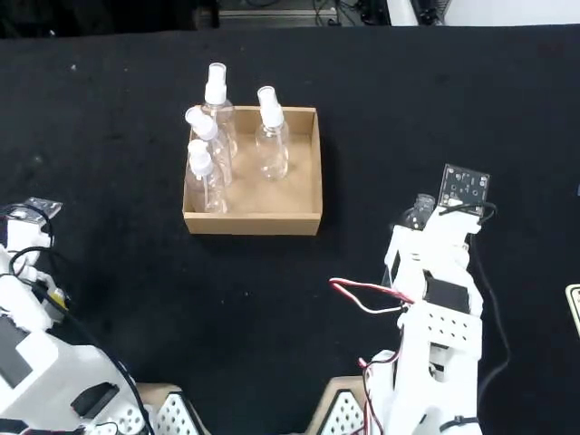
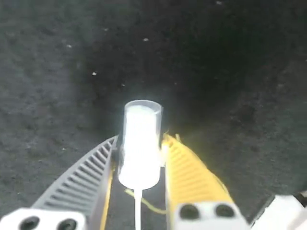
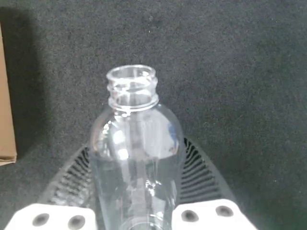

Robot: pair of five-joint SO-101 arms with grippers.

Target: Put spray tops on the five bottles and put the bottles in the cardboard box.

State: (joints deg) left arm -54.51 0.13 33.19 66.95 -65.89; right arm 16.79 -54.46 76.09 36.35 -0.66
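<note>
My left gripper (image 2: 140,146) is shut on a white spray top (image 2: 140,139), whose thin dip tube (image 2: 138,211) runs back between the grey and yellow fingers, above the black table. My right gripper (image 3: 136,175) is shut on a clear bottle (image 3: 135,143) with an open threaded neck (image 3: 132,84) and no top. In the high view that bottle (image 1: 419,211) sits at the tip of the right arm (image 1: 435,290), right of the cardboard box (image 1: 304,195). Several clear bottles with white spray tops (image 1: 270,136) stand upright inside the box. The left arm (image 1: 27,299) is at the lower left.
The black cloth (image 1: 136,109) covers the whole table. A corner of the cardboard box (image 3: 5,96) shows at the edge of the right wrist view. Red and white cables (image 1: 367,297) loop beside the right arm. A pale object (image 1: 574,304) lies at the table's right edge.
</note>
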